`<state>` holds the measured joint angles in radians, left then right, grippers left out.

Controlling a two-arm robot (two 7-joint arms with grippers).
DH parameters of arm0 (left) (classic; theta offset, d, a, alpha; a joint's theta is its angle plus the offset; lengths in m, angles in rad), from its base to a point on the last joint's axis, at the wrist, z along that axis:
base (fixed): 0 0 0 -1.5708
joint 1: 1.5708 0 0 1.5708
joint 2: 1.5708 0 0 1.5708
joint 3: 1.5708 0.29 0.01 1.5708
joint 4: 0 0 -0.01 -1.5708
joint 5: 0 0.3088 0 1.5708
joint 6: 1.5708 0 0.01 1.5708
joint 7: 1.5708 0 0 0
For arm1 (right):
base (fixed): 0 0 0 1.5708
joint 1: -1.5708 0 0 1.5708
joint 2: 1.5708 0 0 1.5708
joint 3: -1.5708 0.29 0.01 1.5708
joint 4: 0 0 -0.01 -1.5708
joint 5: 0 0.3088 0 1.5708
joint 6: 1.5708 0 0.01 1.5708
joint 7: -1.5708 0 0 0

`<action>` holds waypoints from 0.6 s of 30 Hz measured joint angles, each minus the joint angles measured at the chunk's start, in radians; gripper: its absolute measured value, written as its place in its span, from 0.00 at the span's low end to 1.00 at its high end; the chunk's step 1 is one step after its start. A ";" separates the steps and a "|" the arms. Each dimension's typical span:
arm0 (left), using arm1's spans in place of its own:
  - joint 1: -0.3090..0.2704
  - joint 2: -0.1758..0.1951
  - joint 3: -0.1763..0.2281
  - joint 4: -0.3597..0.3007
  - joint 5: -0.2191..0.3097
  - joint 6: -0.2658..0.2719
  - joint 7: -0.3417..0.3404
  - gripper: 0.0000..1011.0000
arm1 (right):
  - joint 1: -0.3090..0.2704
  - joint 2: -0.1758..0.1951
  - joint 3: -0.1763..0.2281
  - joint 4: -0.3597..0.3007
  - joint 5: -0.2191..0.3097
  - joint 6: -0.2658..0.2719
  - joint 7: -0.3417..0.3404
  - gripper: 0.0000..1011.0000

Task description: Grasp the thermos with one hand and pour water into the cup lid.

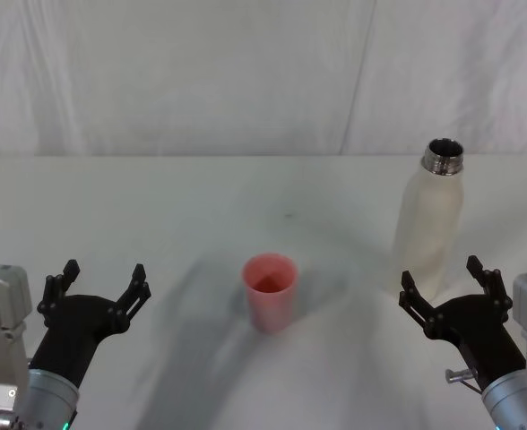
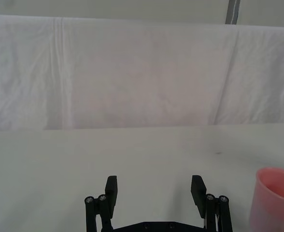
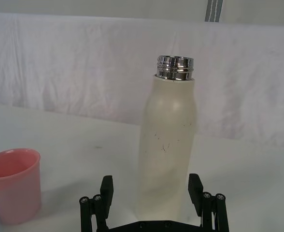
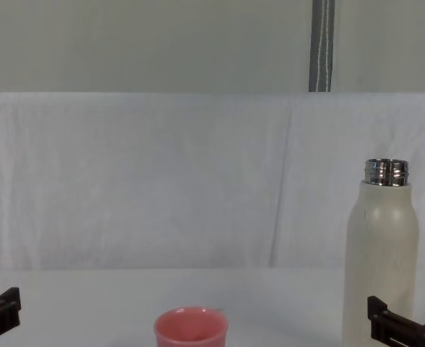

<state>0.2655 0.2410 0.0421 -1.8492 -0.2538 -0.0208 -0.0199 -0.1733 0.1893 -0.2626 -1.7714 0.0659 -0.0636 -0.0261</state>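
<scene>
Thermos-wise, my tall cream-white steel-necked bottle (image 1: 432, 224) stood upright, right of the small pink cup lid (image 1: 270, 291). My black two-fingered right gripper (image 1: 448, 291) sat just before that bottle, spread wide, holding nothing, far nearer than my left gripper (image 1: 96, 288), equally open and empty.

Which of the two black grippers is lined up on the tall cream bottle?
The right gripper, open just short of the tall cream thermos; the left gripper faces bare table.
</scene>
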 joint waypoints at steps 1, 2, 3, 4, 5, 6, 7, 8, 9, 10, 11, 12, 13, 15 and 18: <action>0.000 0.000 0.000 0.000 0.000 0.000 0.000 0.99 | 0.000 0.000 0.000 0.000 0.000 0.000 0.000 0.99; 0.000 0.000 0.000 0.000 0.000 0.000 0.000 0.99 | 0.000 0.000 0.000 0.000 0.000 0.000 0.000 0.99; 0.000 0.000 0.000 0.000 0.000 0.000 0.000 0.99 | 0.000 0.000 0.000 0.000 0.000 0.000 0.000 0.99; 0.000 0.000 0.000 0.000 0.000 0.000 0.000 0.99 | 0.000 0.000 0.000 0.000 0.000 0.000 0.000 0.99; 0.000 0.000 0.000 0.000 0.000 0.000 0.000 0.99 | 0.000 0.000 0.000 0.000 0.000 0.000 0.000 0.99; 0.000 0.000 0.000 0.000 0.000 0.000 0.000 0.99 | 0.000 0.000 0.000 0.000 0.000 0.000 0.000 0.99; 0.000 0.000 0.000 0.000 0.000 0.000 0.000 0.99 | 0.000 0.000 0.000 0.000 0.000 0.000 0.000 0.99; 0.000 0.000 0.000 0.000 0.000 0.000 0.000 0.99 | 0.000 0.000 0.000 0.000 0.000 0.000 0.000 0.99; 0.000 0.000 0.000 0.000 0.000 0.000 0.000 0.99 | 0.000 0.000 0.000 0.000 0.000 0.000 0.000 0.99; 0.000 0.000 0.000 0.000 0.000 0.000 0.000 0.99 | 0.000 0.000 0.000 0.000 0.000 0.000 0.000 0.99; 0.000 0.000 0.000 0.000 0.000 0.000 0.000 0.99 | 0.000 0.000 0.000 0.000 0.000 0.000 0.000 0.99; 0.000 0.000 0.000 0.000 0.000 0.000 0.000 0.99 | 0.000 0.000 0.000 0.000 0.000 0.000 0.000 0.99; 0.000 0.000 0.000 0.000 0.000 0.000 0.000 0.99 | 0.000 0.000 0.000 0.000 0.000 0.000 0.000 0.99; 0.000 0.000 0.000 0.000 0.000 0.000 0.000 0.99 | 0.000 0.000 0.000 0.000 0.000 0.000 0.000 0.99; 0.000 0.000 0.000 0.000 0.000 0.000 0.000 0.99 | 0.000 0.000 0.000 0.000 0.000 0.000 0.000 0.99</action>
<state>0.2655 0.2409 0.0422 -1.8492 -0.2538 -0.0208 -0.0199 -0.1733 0.1892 -0.2626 -1.7714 0.0658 -0.0637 -0.0261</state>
